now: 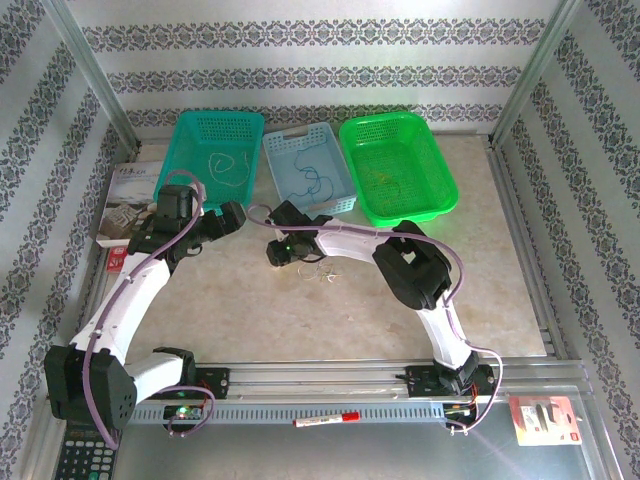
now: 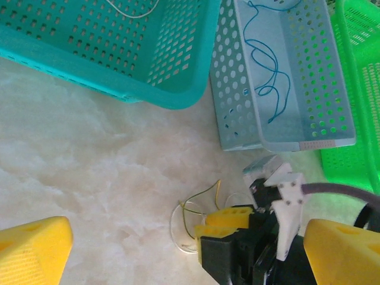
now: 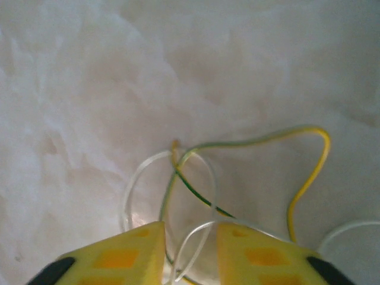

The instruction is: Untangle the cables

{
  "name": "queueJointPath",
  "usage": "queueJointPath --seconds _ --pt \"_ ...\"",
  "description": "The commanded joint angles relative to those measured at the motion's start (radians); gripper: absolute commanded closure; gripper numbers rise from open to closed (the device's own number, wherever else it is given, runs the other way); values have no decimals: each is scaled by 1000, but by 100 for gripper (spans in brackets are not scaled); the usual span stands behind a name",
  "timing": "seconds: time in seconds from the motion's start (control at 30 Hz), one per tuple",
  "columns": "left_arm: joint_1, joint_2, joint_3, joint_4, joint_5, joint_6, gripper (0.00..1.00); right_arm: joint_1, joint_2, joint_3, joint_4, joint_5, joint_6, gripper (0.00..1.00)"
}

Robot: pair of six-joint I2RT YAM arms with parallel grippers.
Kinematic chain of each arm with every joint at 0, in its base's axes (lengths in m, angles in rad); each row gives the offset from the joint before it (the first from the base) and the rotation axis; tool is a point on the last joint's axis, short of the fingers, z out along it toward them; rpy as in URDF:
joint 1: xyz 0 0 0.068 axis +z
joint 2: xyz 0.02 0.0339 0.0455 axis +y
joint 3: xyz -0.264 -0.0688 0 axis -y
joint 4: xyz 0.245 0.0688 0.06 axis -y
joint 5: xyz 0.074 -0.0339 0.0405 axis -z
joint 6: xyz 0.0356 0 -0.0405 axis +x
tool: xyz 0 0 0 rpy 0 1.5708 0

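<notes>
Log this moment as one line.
right gripper: jaws apart, straddling cables on table | left gripper: open, empty

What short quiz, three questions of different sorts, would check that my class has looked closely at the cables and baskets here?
1. Multiple choice: which basket holds the blue cable? A teal, B light blue, C green.
2. True or false: the left arm's jaws stand wide open.
3. Fill the gap: on the table, the yellow-green cable crosses a ___ cable.

Key
1. B, the light blue basket.
2. True.
3. Whitish: the whitish cable loops across it.
</notes>
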Motion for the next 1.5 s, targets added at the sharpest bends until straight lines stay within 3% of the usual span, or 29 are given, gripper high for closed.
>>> queueJointPath --seconds 0.0,0.27,0.37,0.43,0.5,0.53,0.63,0.93,1.47 --pt "13 -14 -3 46 35 -29 0 15 -73 -82 -6 -12 -18 80" --pt "14 -8 -5 65 98 -34 0 15 -296 -323 17 -13 -29 99" --pt "14 -1 -7 79 147 -30 0 15 -395 -396 21 -5 -20 99" --pt "12 6 -14 93 185 -29 0 13 -445 -417 19 -5 -14 92" --pt "10 9 -23 105 217 -28 0 8 -485 -421 18 -5 -3 71" --pt "9 9 -29 108 228 -25 0 7 -502 -421 20 0 2 66" --pt "7 0 -41 105 237 -21 0 -3 -526 -401 20 6 20 64" --pt "6 -19 -76 93 202 -20 0 18 -430 -308 11 1 26 63" --pt "7 -61 -124 130 112 -103 0 88 -175 -103 -149 127 -95 63"
